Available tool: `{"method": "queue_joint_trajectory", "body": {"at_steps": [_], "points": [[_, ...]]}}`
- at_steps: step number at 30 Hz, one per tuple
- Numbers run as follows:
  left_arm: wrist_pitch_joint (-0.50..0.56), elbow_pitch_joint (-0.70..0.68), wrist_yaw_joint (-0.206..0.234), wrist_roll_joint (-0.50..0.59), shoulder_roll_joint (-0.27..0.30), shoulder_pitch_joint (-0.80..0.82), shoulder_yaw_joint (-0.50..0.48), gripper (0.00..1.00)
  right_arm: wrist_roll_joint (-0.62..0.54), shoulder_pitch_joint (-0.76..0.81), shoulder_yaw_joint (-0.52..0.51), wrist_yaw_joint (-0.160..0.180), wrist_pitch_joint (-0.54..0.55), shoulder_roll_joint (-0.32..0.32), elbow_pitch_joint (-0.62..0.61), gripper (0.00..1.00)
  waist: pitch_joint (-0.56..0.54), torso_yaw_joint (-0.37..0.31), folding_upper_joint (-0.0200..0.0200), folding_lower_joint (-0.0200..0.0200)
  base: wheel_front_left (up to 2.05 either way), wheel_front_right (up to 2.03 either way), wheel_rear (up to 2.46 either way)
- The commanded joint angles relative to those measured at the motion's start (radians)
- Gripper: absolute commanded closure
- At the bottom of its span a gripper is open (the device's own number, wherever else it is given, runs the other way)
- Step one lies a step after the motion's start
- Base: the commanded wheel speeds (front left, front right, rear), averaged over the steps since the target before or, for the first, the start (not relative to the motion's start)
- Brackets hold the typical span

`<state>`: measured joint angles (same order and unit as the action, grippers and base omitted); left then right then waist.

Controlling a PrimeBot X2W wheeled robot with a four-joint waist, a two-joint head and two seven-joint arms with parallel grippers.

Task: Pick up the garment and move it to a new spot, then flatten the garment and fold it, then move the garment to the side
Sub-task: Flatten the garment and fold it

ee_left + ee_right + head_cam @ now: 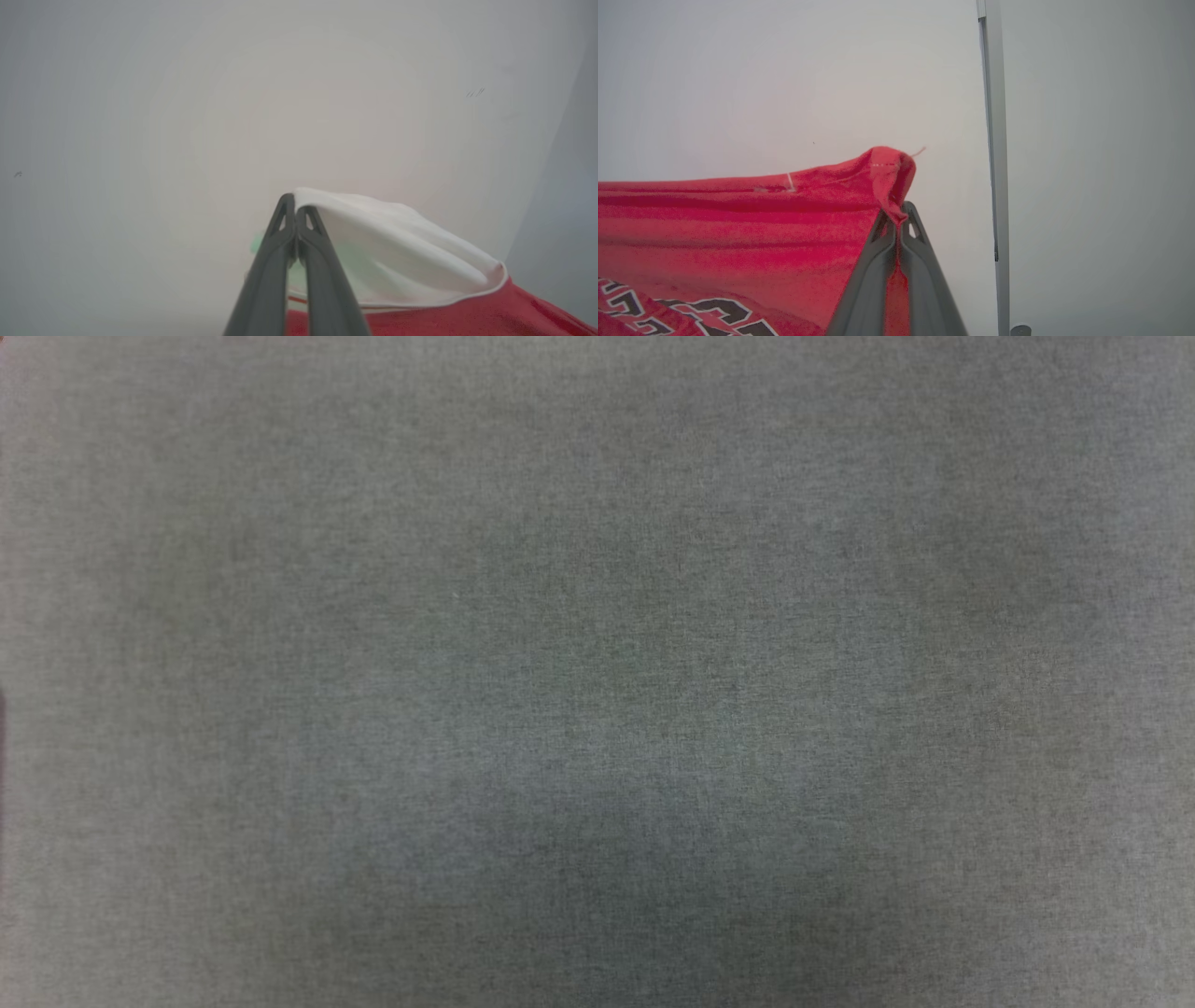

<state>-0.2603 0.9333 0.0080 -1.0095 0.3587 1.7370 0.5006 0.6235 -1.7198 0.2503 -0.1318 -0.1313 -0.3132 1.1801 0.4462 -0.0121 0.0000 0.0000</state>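
While both arms hold the garment (738,219) up off the grey cloth surface (597,672), the carrying step seems in hand; next comes lowering and spreading it flat. The left gripper (295,211) is clamped on the white sleeve (402,247), and the right gripper (899,218) pinches a red edge, with a pale wall (784,70) beyond.

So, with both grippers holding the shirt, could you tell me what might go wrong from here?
The left gripper pinches just the edge of the white sleeve, which might slip out. The right gripper holds only a small bunched corner of the garment; it could pull free, dropping the garment crumpled.
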Motion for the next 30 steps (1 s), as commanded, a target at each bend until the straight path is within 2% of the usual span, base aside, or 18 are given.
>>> {"method": "queue_joint_trajectory", "body": {"at_steps": [1,6,11,16,20,24,30], "points": [[-0.005,0.015,-0.014,-0.002,0.000,-0.039,-0.012,1.00,0.004,0.032,0.007,0.002,0.006,-0.003,0.012,1.00,-0.011,0.004,0.0000,0.0000,0.00,0.00,0.00],[0.010,0.053,-0.102,-0.045,-0.047,-0.170,-0.016,1.00,0.040,0.146,0.052,0.002,0.045,0.010,-0.011,1.00,-0.040,0.016,0.0000,0.0000,0.00,0.00,0.00],[0.053,0.023,-0.134,-0.150,-0.082,-0.359,-0.042,1.00,0.108,0.324,0.131,0.002,0.117,-0.023,-0.123,1.00,-0.066,0.024,0.0000,0.0000,0.00,0.00,0.00],[0.105,-0.143,-0.139,-0.276,-0.089,-0.619,-0.060,1.00,0.208,0.519,0.200,0.002,0.185,-0.078,-0.278,1.00,-0.098,0.022,0.0000,0.0000,0.00,0.00,0.00],[0.114,-0.335,-0.139,-0.332,-0.042,-0.875,-0.059,1.00,0.288,0.697,0.237,0.002,0.237,-0.145,-0.417,1.00,-0.127,0.020,0.0000,0.0000,0.00,0.00,0.00],[0.079,-0.537,-0.087,-0.362,0.008,-1.135,-0.077,1.00,0.344,0.870,0.242,0.002,0.259,-0.202,-0.550,1.00,-0.159,0.014,0.0000,0.0000,0.00,0.00,0.00],[0.039,-0.879,0.045,-0.404,0.083,-1.481,-0.128,1.00,0.375,1.110,0.214,0.002,0.297,-0.295,-0.735,1.00,-0.199,0.018,0.0000,0.0000,0.00,0.00,0.00]]}}
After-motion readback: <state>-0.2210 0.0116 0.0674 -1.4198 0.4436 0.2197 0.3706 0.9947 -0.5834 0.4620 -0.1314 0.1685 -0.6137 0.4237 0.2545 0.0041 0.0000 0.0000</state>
